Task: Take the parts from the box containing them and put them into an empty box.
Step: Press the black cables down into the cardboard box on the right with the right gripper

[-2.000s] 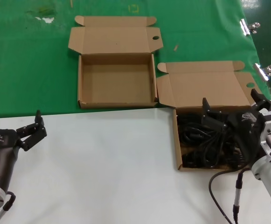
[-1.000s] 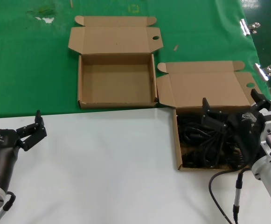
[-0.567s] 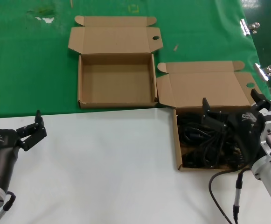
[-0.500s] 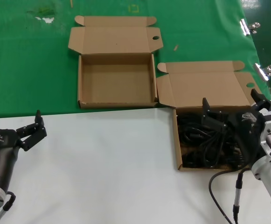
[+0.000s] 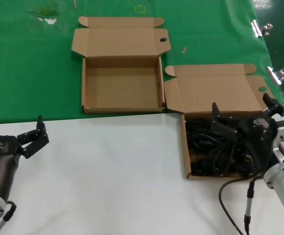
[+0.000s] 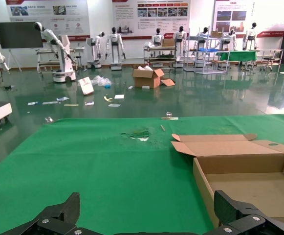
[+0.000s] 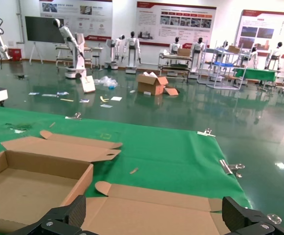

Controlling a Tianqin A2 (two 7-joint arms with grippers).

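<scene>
Over the full box (image 5: 185,147), head view, the right gripper (image 5: 242,115) hangs spread above the cords (image 5: 207,147), likely lining up a grab; the left gripper (image 5: 34,134) waits spread. Both wrist views show spread fingertips and the empty box (image 6: 200,171), ready for cords.

A green mat (image 5: 29,63) covers the far half of the work surface, from nine o'clock round to three. A white tabletop (image 5: 107,181) fills the near half toward six o'clock. Two metal binder clips (image 5: 261,28) (image 5: 277,74) grip the mat's edge near two o'clock. Beyond the mat lies a glossy hall floor (image 6: 132,105) with white humanoid robots (image 6: 115,46) lined along a wall of posters (image 7: 176,19). Cardboard cartons (image 7: 151,83) sit on that floor.
</scene>
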